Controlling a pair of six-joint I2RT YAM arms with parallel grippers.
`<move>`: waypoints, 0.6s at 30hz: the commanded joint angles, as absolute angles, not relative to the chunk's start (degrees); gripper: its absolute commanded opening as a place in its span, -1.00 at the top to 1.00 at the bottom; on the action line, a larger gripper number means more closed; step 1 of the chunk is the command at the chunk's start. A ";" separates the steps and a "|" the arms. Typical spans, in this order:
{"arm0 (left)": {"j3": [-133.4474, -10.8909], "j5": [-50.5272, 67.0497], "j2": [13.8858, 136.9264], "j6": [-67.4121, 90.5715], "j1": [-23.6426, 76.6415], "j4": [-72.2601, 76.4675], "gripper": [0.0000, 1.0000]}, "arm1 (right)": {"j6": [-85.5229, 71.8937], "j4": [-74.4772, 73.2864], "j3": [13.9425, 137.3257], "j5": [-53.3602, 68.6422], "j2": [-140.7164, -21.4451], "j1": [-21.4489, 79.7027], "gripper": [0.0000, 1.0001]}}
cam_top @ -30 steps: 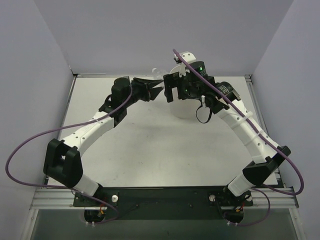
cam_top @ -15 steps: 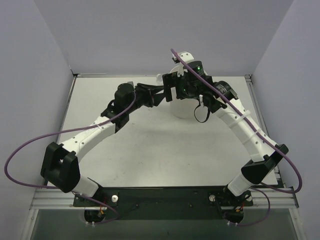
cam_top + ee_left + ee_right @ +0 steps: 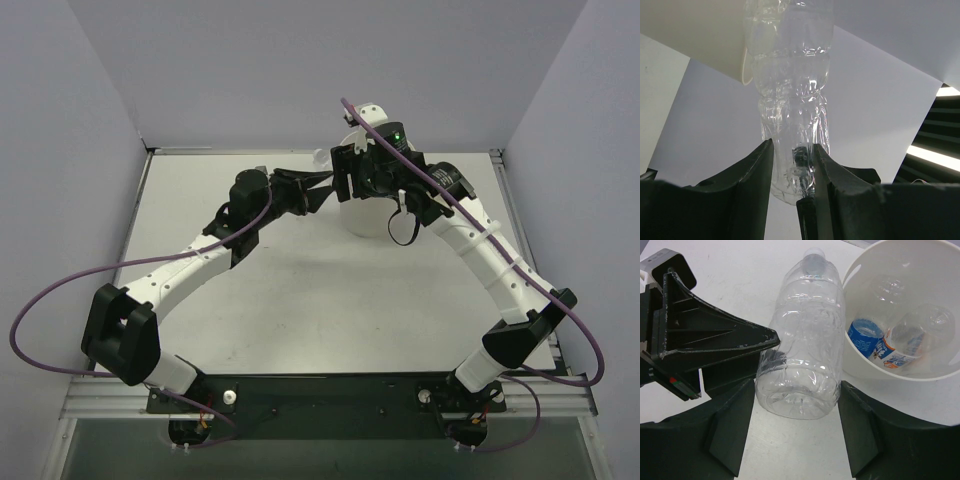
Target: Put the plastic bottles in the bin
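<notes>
Up close in the right wrist view, the right gripper (image 3: 797, 395) has its jaws on either side of the unlabelled bottle's (image 3: 800, 340) base; whether they press it I cannot tell. The bottle's long axis runs away from that camera, cap at the far end. It sits just outside the bin (image 3: 920, 270), beside its rim. From the left, the left gripper (image 3: 715, 340) has its jaws clenched on the bottle's body, plainest in its own wrist view. Only the right wrist view looks inside the bin, where the blue-label bottle (image 3: 865, 335) and the white-red-blue bottle (image 3: 900, 347) lie. From above, over the tabletop (image 3: 330, 290), the right wrist covers the bin's mouth.
</notes>
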State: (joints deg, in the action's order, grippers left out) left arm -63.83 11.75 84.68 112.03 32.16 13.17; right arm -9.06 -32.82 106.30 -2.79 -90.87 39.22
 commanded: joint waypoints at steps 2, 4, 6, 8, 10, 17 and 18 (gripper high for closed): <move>-64.60 10.20 82.44 112.85 32.26 16.70 0.51 | -8.88 -32.69 105.82 -3.43 -90.62 39.55 -0.03; -64.51 10.02 82.27 112.85 32.26 16.44 0.50 | -8.96 -32.61 105.82 -3.60 -90.44 39.55 0.01; -64.51 9.76 82.18 112.76 32.26 16.17 0.41 | -9.05 -32.61 105.91 -3.52 -90.09 39.29 0.03; -64.69 9.76 82.00 112.41 32.17 15.56 0.08 | -9.67 -32.69 106.08 -3.43 -89.65 39.11 0.03; -64.86 9.84 81.57 111.54 31.65 13.03 -0.56 | -10.71 -32.96 106.35 -2.82 -89.12 38.33 0.03; -65.04 11.33 79.02 101.53 26.64 5.37 -0.86 | -16.77 -34.89 108.28 2.19 -86.67 32.18 0.09; -65.74 11.42 78.75 99.77 26.11 3.27 -0.86 | -17.40 -35.24 109.15 2.63 -86.49 31.38 0.10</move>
State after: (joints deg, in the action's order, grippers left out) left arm -63.81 11.22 81.71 106.72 28.82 8.58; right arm -13.02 -34.28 106.19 0.60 -90.28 35.07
